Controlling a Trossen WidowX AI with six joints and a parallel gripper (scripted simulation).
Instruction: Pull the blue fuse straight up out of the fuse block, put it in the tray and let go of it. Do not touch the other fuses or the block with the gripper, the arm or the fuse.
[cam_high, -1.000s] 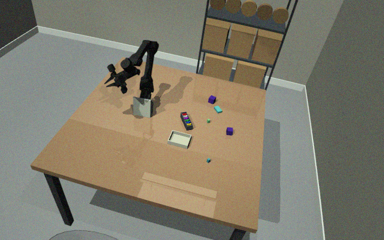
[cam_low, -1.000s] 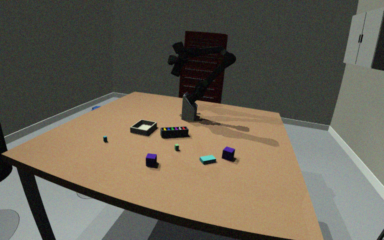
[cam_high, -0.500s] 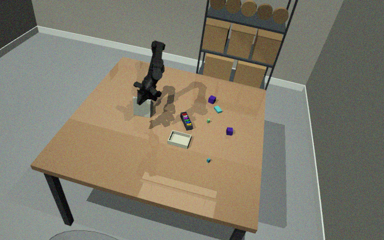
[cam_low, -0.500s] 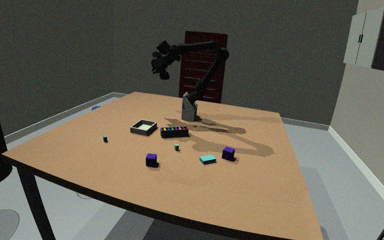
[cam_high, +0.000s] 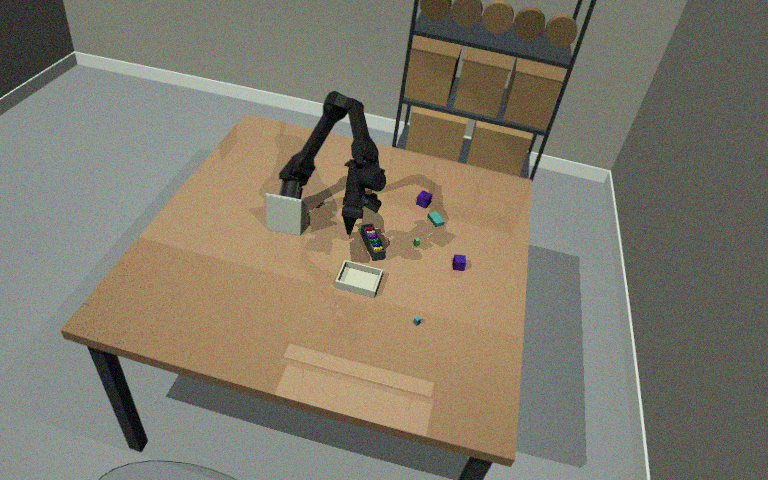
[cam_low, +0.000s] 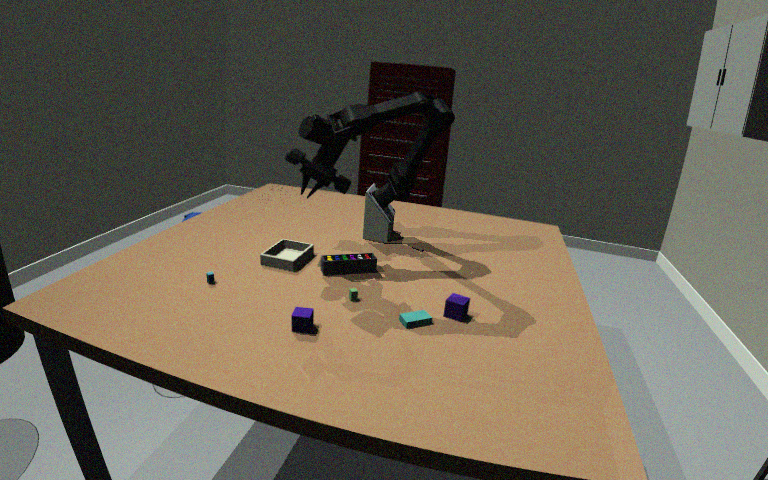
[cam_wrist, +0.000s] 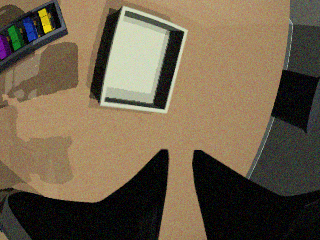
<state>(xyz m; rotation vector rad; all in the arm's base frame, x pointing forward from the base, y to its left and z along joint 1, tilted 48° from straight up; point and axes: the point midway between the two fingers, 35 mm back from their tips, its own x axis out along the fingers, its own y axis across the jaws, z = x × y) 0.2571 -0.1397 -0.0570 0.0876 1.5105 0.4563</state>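
The blue fuse (cam_high: 376, 244) (cam_low: 337, 257) (cam_wrist: 30, 29) sits upright in the dark fuse block (cam_high: 378, 256) (cam_low: 348, 268) (cam_wrist: 50, 38), between the green and yellow fuses. Red, white and purple fuses stand further along the row. The pale tray (cam_high: 356, 290) (cam_low: 277, 262) (cam_wrist: 135, 108) is empty and lies near the yellow end of the block. My gripper (cam_high: 348, 233) (cam_low: 305, 195) (cam_wrist: 180, 156) hangs well above the table, near block and tray. Its fingers stand a narrow gap apart with nothing between them.
Two purple cubes (cam_high: 423, 199) (cam_high: 459, 262), a teal slab (cam_high: 435, 219) (cam_low: 415, 319) and a small green piece (cam_high: 416, 242) (cam_low: 353, 294) lie on the block's far side from the arm's base (cam_high: 284, 215). A small teal piece (cam_high: 417, 320) (cam_low: 210, 277) lies beyond the tray.
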